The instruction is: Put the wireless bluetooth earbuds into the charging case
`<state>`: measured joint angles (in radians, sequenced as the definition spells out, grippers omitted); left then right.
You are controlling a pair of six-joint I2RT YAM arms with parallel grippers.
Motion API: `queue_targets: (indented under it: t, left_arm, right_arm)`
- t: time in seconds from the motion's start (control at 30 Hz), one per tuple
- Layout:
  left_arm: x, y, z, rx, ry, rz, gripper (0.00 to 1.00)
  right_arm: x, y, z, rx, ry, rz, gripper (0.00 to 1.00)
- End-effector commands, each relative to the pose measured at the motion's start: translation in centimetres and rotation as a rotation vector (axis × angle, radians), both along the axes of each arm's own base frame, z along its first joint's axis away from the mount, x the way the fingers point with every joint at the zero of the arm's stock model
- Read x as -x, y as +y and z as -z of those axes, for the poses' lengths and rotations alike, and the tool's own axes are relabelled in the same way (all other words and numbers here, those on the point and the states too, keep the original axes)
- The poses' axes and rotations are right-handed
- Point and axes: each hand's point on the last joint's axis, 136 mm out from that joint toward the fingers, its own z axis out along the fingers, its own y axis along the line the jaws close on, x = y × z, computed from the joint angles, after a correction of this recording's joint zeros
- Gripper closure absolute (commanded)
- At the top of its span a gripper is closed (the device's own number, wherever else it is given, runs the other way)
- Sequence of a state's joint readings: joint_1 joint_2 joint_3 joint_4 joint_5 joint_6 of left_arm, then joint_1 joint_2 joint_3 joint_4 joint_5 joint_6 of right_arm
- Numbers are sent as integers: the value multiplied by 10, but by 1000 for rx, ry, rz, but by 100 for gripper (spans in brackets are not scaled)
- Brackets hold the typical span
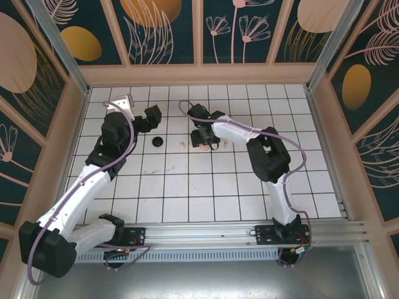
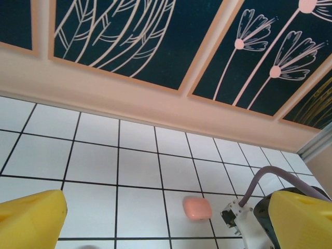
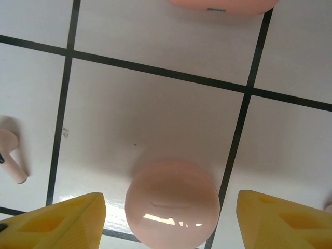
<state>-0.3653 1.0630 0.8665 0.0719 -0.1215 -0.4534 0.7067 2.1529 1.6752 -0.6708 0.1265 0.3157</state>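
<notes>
A round pale pink charging case (image 3: 172, 203), lid closed, lies on the white tiles between my right gripper's yellow fingers (image 3: 62, 223). The right gripper (image 3: 168, 225) is open and straddles the case with a gap on each side. One pale pink earbud (image 3: 10, 155) lies on the tile to the left of it. A coral-salmon charging case (image 3: 223, 4) sits just ahead, closed; it also lies in the left wrist view as the coral-salmon case (image 2: 196, 208). My left gripper (image 2: 166, 228) is open and holds nothing, hovering at the back left (image 1: 151, 117).
A black round case (image 1: 158, 142) rests on the tiles near the left gripper. The right arm's wrist and purple cable (image 2: 249, 223) are beside the coral case. The back wall (image 2: 155, 104) stands close behind.
</notes>
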Motion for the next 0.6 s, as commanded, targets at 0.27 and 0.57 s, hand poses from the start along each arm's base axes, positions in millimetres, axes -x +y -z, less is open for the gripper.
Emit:
queue_targets:
  t: [0.27,0.57]
  left_arm:
    - [6,23,-12,47,-28,-119,1]
    - [8,22,-6,51,-47,-112,1]
  right_arm:
    - [-8,-11,16,35,37,-6,33]
    - [-8,-5,21,-15,63,1,36]
